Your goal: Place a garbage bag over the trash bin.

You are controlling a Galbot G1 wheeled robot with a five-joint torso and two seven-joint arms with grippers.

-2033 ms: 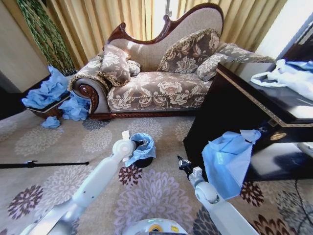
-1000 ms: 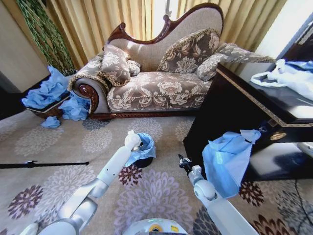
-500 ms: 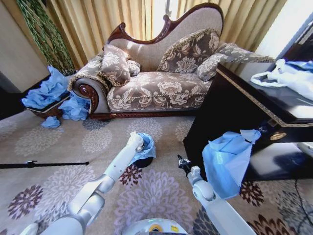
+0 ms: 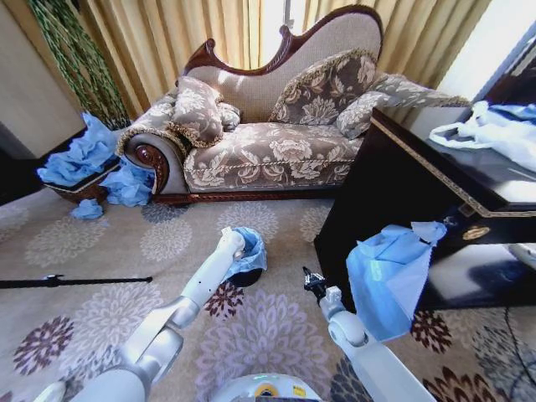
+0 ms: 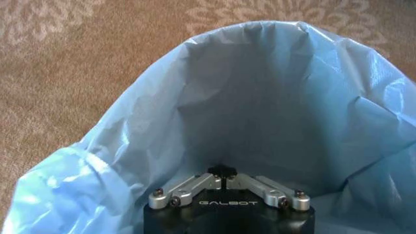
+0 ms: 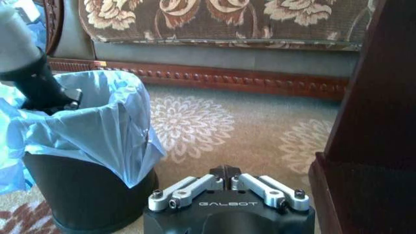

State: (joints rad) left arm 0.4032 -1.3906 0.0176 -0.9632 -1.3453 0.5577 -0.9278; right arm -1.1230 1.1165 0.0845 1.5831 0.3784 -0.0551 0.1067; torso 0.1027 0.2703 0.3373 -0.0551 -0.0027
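The garbage bag (image 6: 97, 124) already drapes the trash bin (image 6: 85, 195) (unevenly); left gripper (image 5: 224, 181) inside, right gripper (image 6: 225, 176) beside, jaws closed, empty.

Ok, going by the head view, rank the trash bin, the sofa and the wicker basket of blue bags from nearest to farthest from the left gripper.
1. Trash bin: the left gripper is in its bag-lined mouth.
2. Sofa: straight beyond the bin.
3. Wicker basket: far left, beside the sofa's arm.
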